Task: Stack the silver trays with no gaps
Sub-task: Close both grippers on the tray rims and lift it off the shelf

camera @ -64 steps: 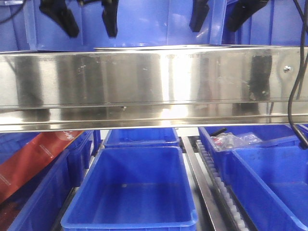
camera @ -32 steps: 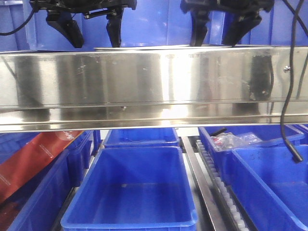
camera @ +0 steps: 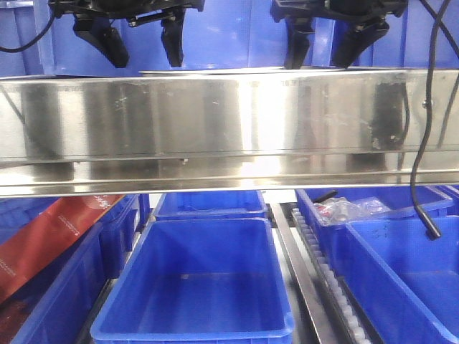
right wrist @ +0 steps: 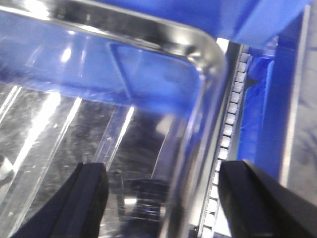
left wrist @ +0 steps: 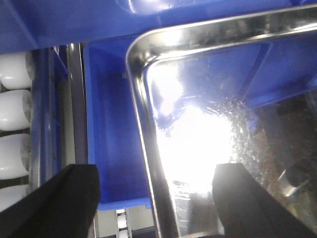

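A silver tray (camera: 237,71) shows only as a thin edge above the steel rail, under both grippers. My left gripper (camera: 141,46) is open, its fingers pointing down over the tray's left end. In the left wrist view the tray's (left wrist: 208,114) rolled left rim runs between the open fingers of the left gripper (left wrist: 156,203). My right gripper (camera: 326,44) is open over the tray's right part. In the right wrist view the tray's (right wrist: 74,114) right rim lies between the spread fingers of the right gripper (right wrist: 171,203). Neither gripper holds anything. I cannot tell if other trays lie beneath.
A long polished steel rail (camera: 229,129) crosses the front view. Below it stand deep blue bins (camera: 193,287), a red box (camera: 50,240) at the left and a bin with plastic bags (camera: 351,209). White conveyor rollers (left wrist: 15,124) run beside the tray. A black cable (camera: 423,143) hangs at the right.
Both grippers have come down into view toward the tray edge, fingers still spread. The black cable at the right has swung left.
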You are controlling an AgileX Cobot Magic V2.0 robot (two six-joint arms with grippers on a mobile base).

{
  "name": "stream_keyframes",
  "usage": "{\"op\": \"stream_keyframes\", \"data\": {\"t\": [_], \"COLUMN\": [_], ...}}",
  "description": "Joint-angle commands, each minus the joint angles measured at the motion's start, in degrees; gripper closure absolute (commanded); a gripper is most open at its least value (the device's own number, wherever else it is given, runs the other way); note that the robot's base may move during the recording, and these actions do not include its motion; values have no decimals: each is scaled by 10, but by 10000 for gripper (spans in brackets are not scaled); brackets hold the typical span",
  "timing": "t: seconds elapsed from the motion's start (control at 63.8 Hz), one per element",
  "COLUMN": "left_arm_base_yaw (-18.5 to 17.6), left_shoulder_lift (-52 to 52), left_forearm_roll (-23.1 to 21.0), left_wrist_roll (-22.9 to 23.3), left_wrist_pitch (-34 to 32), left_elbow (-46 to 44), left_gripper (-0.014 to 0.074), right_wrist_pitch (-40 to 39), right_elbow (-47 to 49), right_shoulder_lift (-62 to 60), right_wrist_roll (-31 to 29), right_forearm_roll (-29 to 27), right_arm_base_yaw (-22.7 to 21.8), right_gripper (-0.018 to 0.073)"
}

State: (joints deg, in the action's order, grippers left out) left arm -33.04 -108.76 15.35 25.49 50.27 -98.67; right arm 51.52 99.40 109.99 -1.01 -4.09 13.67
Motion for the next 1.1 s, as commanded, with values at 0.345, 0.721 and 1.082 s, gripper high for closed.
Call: {"op": "stream_keyframes", "data": {"t": [0.345,0.721,1.082], "left_arm_base_yaw": [3,3,3], "left_shoulder_lift": [-31,-31,-30], "left_forearm_roll": [-25,-24,-20], "left_wrist_roll": [5,5,5], "left_wrist_pitch": [23,27,27], "left_elbow": [-3,-3,-3], "left_gripper": [205,205,545], "right_wrist_pitch": [-6,5,6], "right_elbow": [5,4,4], "right_shoulder_lift": [0,19,19], "right_wrist_roll": [-1,-1,-1], "right_forearm_roll": [8,-3,-3], "right_arm_base_yaw": [-5,-5,-6], "right_gripper": [199,417,639]}}
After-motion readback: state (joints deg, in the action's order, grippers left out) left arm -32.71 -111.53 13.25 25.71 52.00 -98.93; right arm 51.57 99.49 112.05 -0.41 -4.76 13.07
